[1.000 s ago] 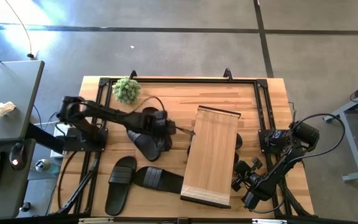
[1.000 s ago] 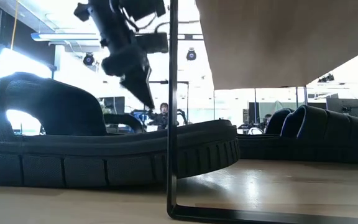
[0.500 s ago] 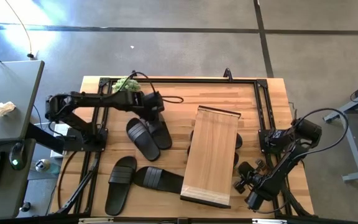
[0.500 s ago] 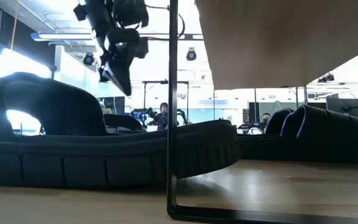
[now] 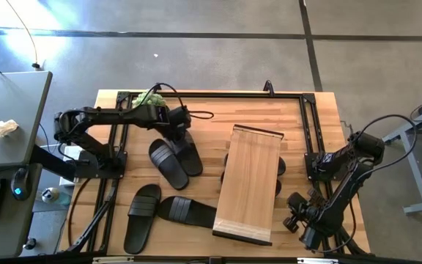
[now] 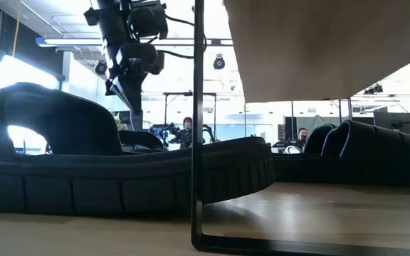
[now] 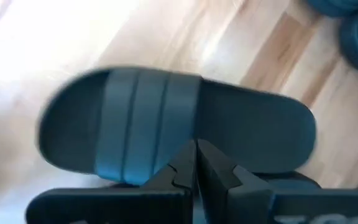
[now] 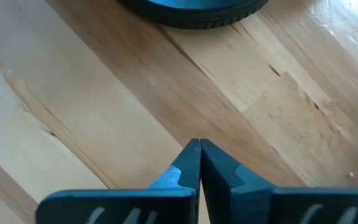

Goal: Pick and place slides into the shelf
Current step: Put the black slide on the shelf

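Observation:
Several black slides lie soles down on the table: a pair (image 5: 171, 158) left of the shelf, two more (image 5: 142, 217) (image 5: 189, 211) near the front edge, and two showing from under the shelf (image 5: 280, 167). The shelf (image 5: 249, 183) is a light-wood plank on a thin dark frame (image 6: 196, 128). My left gripper (image 5: 184, 126) hangs shut above the far end of the pair, over one slide (image 7: 166, 124), tips down, holding nothing. My right gripper (image 5: 294, 213) is shut over bare wood right of the shelf, with a slide's edge (image 8: 191, 12) ahead of it.
A small green plant (image 5: 149, 100) stands at the far left, just behind the left arm. A dark rail frame (image 5: 218, 94) runs round the tabletop. Bare wood (image 5: 211, 121) lies between the far rail and the shelf. A grey desk (image 5: 6, 125) stands off the table's left side.
My left gripper has swung away from the shelf's left edge toward the table's far left, rising a little and rolling at the wrist; it stayed shut. My right gripper has lifted slightly and drawn back toward the right edge. The slides lie where they were.

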Available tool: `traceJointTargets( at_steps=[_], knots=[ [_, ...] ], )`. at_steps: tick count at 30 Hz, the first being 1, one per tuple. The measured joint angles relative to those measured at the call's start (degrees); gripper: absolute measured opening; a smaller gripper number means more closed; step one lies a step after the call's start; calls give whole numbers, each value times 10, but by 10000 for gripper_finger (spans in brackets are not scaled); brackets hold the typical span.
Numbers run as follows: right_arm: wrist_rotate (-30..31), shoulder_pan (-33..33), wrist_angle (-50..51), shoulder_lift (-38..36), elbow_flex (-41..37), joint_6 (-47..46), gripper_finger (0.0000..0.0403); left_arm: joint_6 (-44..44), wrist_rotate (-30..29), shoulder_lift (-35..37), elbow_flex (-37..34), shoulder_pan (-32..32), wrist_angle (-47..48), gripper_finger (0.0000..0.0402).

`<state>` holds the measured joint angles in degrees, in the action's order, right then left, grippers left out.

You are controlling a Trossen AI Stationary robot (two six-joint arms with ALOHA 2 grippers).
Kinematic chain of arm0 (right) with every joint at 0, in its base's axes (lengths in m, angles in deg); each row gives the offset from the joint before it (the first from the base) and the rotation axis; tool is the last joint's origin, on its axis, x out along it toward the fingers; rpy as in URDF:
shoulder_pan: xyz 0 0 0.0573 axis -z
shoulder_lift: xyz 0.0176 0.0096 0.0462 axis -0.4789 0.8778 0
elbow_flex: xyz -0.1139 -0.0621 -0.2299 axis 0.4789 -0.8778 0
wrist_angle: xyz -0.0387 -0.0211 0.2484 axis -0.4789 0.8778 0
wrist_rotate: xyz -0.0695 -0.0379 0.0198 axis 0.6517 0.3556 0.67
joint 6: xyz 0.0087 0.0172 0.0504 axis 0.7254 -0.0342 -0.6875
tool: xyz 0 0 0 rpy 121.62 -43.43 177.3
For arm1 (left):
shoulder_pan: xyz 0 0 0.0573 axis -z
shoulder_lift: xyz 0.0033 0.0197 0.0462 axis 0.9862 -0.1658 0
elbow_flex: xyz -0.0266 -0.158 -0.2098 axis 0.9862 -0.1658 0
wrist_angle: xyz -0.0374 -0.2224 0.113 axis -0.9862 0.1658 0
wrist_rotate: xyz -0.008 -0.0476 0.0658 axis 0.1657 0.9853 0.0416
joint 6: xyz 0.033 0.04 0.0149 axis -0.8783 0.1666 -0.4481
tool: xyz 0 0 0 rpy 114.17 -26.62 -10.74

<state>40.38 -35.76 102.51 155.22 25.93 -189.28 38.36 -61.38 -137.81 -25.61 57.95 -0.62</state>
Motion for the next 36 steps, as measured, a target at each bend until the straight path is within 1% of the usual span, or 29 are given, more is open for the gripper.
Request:
traceJointTargets(
  at_steps=[6, 9, 10, 13, 16, 20, 22, 24, 28, 31, 33, 36],
  knots=[
    [6, 0, 7, -1, 0, 1, 0, -5, -25, 0, 0, 4, -9, 3],
    [6, 0, 8, -1, 0, 0, 0, 28, -19, 0, 5, 17, -8, 3],
    [6, 0, 8, -1, 0, 1, 0, 41, -37, 0, 8, 25, -6, 3],
    [8, -1, 9, -1, 0, 2, 0, 75, -132, 0, 27, 68, 23, 3],
    [14, -3, 10, -1, 0, 5, 0, 88, -220, 0, 47, 117, 38, 3],
    [32, -9, 16, -1, 0, 7, 0, 89, -307, 0, 57, 176, 30, 3],
    [33, -11, 21, -1, 0, 7, 0, 89, -330, -6, 53, 193, 23, 3],
    [29, -11, 22, -1, 0, 7, 0, 89, -322, -15, 48, 197, 24, 3],
    [27, -10, 27, -1, 0, 2, 0, 79, -261, -36, 43, 193, 8, 13],
    [19, -10, 32, -1, 0, 2, 0, 36, -228, -49, 42, 192, -15, 42],
    [8, -10, 43, -1, 0, 2, 0, 3, -225, -59, 43, 192, -23, 69],
    [-9, -10, 55, -1, 0, 2, 0, -21, -234, -70, 42, 191, -22, 111]
  ],
)
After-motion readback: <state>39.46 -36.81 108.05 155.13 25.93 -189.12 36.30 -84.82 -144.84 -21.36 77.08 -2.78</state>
